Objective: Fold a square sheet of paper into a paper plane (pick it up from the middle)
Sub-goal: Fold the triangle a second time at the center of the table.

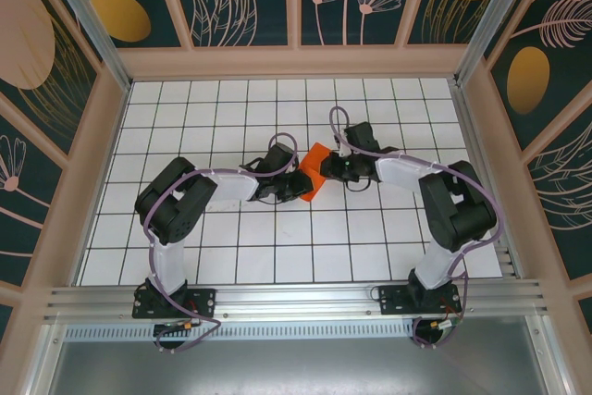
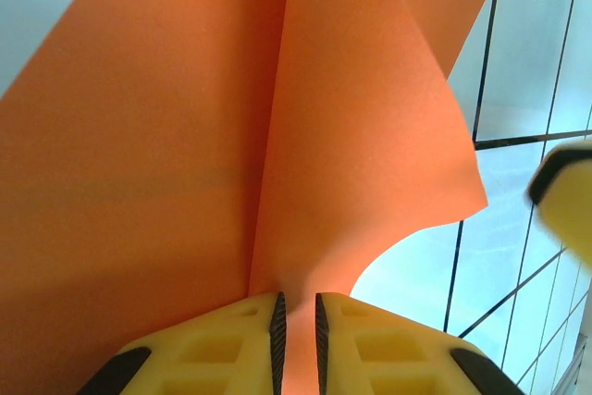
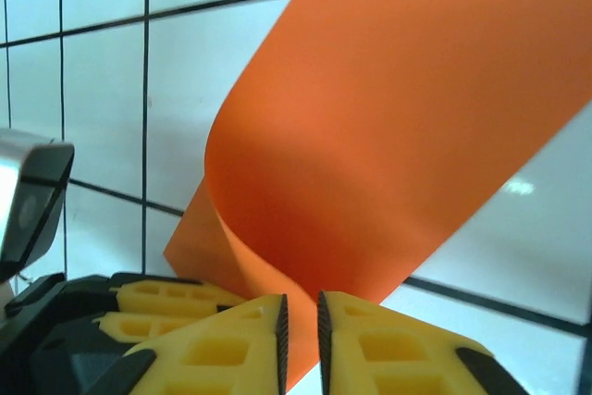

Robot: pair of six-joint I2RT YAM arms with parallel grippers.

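The square sheet of paper (image 1: 312, 171) is bright orange and hangs bent and curled above the middle of the white grid table, between the two grippers. My left gripper (image 1: 293, 178) comes from the left and is closing at the sheet's lower part. In the left wrist view the sheet (image 2: 185, 136) rises in a deep crease from the narrow slot of that gripper (image 2: 296, 301). My right gripper (image 1: 326, 170) comes from the right. In the right wrist view it (image 3: 301, 302) is nearly shut at the sheet's edge, and the sheet (image 3: 398, 117) curls away in a roll.
The white grid table (image 1: 231, 247) spreads around both arms. Wooden frame walls (image 1: 296, 62) close the back and sides, and an aluminium rail (image 1: 296, 298) runs along the near edge. One finger (image 2: 566, 199) of the right gripper shows close by in the left wrist view.
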